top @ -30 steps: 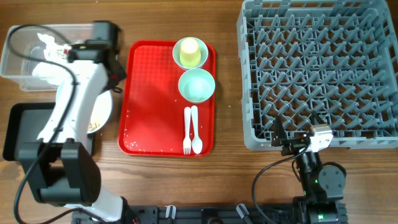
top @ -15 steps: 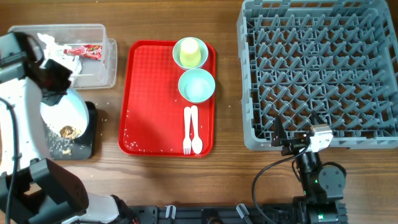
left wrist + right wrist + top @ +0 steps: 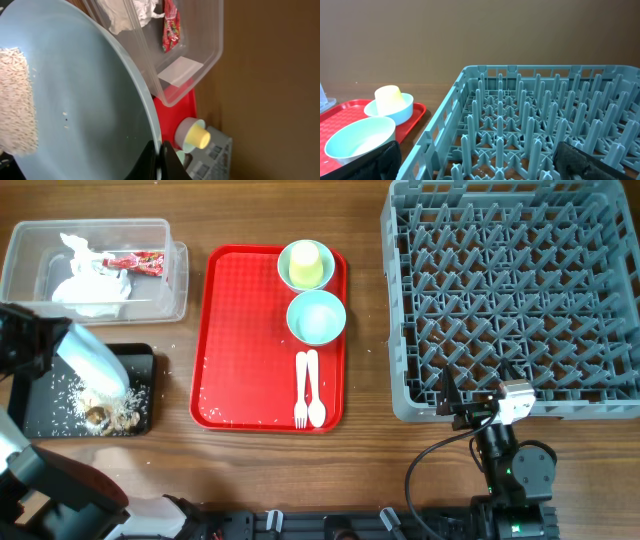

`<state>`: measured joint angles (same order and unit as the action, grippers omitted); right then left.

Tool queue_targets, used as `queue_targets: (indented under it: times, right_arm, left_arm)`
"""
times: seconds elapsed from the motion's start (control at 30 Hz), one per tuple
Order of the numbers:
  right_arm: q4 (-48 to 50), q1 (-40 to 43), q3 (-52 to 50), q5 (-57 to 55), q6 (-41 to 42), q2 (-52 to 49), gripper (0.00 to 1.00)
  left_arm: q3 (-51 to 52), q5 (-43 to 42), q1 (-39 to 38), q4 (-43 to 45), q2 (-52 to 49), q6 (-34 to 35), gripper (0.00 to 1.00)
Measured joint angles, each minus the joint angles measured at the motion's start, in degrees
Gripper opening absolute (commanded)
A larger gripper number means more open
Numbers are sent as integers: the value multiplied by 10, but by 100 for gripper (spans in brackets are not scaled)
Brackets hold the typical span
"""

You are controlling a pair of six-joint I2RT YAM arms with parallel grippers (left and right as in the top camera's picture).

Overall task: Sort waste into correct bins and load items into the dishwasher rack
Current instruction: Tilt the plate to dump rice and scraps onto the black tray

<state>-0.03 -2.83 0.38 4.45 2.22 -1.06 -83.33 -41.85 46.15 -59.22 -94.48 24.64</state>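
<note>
Overhead view of a wooden table (image 3: pixel 370 470). At the left edge the left gripper (image 3: pixel 159 158) is closed on the rim of the pale blue plate (image 3: pixel 95 360); the plate is tipped steeply over the black tray (image 3: pixel 140 365). From above, the gripper itself is mostly lost in the dark arm, which the frame edge cuts off. White rice (image 3: pixel 70 395) and brown lumps (image 3: pixel 100 417) lie scattered on the tray; the wrist view shows a patch of rice on the plate's face, with the plate's lower part cropped. Just behind the tray, the clear tub (image 3: pixel 178 280) holds a crumpled napkin (image 3: pixel 88 285) and a red-and-white wrapper (image 3: pixel 135 262). On the red tray (image 3: pixel 240 350) are a yellow-green cup (image 3: pixel 306 262) sitting in a small green bowl (image 3: pixel 284 268), a pale blue bowl (image 3: pixel 316 317), and a fork (image 3: pixel 300 390) and spoon (image 3: pixel 315 395) side by side. The grey rack (image 3: pixel 510 290) fills the right; its top and right edges are cropped. The right gripper (image 3: pixel 482 167) sits by the rack's near wall, fingers spread wide, holding nothing; both fingers show from above.
</note>
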Motion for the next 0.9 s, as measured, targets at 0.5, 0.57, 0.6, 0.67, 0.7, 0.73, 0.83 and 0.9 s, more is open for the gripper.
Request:
queue_targets:
  times: [0.5,0.57,0.6,0.67,0.7,0.73,0.83,0.9]
  right_arm:
    - [0,0,0,0,0,0,100]
    - [0,0,0,0,0,0,100]
    - [0,0,0,0,0,0,100]
    - [0,0,0,0,0,0,100]
    - [0,0,0,0,0,0,100]
    - [0,0,0,0,0,0,100]
    - [0,0,0,0,0,0,100]
    - [0,0,0,0,0,0,100]
  left_arm:
    - [-1,-175,120,-44,1,-107,4]
    - [-1,-179,120,-45,1,-109,4]
    - [-1,-181,120,-46,1,-114,4]
    - [-1,-180,120,-38,1,-119,4]
    - [-2,-182,120,-48,1,-120,4]
    - [-2,-186,121,-66,1,-128,4]
    - [-2,-196,122,-87,1,-159,4]
    - [-2,-196,123,-96,1,-174,4]
